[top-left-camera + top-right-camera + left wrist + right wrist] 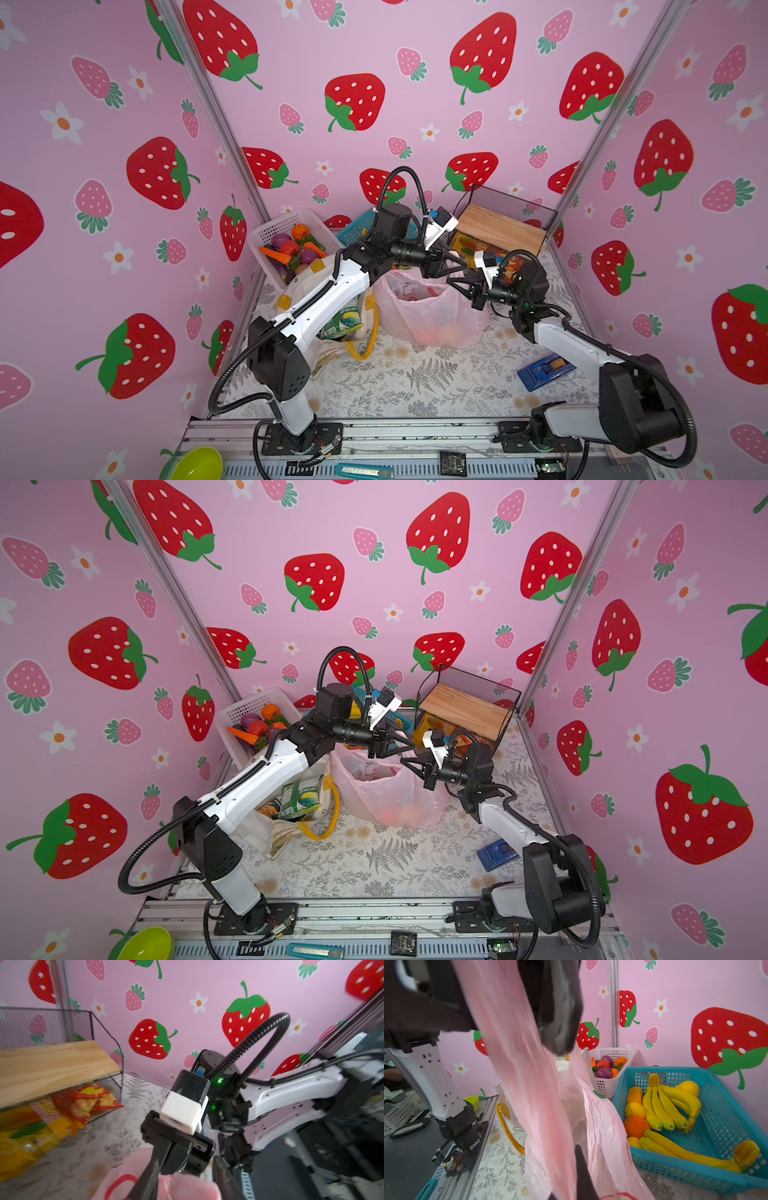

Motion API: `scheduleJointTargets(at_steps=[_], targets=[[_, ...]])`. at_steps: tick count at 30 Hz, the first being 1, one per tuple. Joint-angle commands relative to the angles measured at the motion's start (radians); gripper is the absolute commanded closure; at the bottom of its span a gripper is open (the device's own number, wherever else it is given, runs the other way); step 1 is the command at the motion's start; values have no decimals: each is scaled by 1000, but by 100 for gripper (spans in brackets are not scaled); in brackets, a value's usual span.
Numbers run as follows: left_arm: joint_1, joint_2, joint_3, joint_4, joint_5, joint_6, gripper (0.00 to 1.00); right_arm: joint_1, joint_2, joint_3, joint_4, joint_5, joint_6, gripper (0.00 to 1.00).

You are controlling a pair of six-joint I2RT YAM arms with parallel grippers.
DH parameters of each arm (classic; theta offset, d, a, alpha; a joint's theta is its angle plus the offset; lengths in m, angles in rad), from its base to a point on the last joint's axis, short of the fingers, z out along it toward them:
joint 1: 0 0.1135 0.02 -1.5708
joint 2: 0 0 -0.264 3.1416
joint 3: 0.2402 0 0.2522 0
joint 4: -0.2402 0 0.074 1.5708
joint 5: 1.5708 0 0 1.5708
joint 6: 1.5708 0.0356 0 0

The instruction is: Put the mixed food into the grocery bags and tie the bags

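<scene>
The pink plastic bag [428, 309] [384, 789] stands mid-table with orange fruits [432, 334] showing through its side. Beside it, under my left arm, the white tote with yellow handles [365, 332] holds a green snack packet [343, 322]. Both grippers meet just above the pink bag's mouth. My left gripper [459, 266] [185, 1167] has its jaws apart, with a bunched pink handle [187, 1186] lying between them. My right gripper [457, 279] [572, 1154] is shut on a stretched pink handle strip [529, 1084]; both of its fingers [581, 1167] show.
A white basket [286, 226] of vegetables stands at the back left. A blue basket [720, 1118] beside it holds bananas and orange and yellow fruits. A mesh rack with a wooden shelf [503, 226] covers snack bags at the back right. A blue object [544, 370] lies front right.
</scene>
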Motion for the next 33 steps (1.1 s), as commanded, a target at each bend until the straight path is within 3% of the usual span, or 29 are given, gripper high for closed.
scheduleJointTargets(at_steps=[1,8,10,12,17,24,29,33], targets=[[6,-180,-94,67,-155,26,33,-21,-19,-23,13,45,60,100],[14,-597,-501,101,-439,74,17,-83,-19,-26,11,66,132,100],[56,-707,-630,116,-519,74,13,-91,-21,-28,11,68,133,100],[127,-779,-731,149,-522,63,11,-94,-15,-23,12,68,132,100],[262,-757,-805,259,-406,165,6,-98,-6,-7,11,57,136,100],[420,-499,-677,242,-44,306,7,-99,-11,-7,0,58,122,100],[459,-375,-578,199,90,413,14,-100,-12,-6,-4,57,116,100],[480,-277,-494,181,182,416,26,-100,-10,-3,-5,58,116,100]])
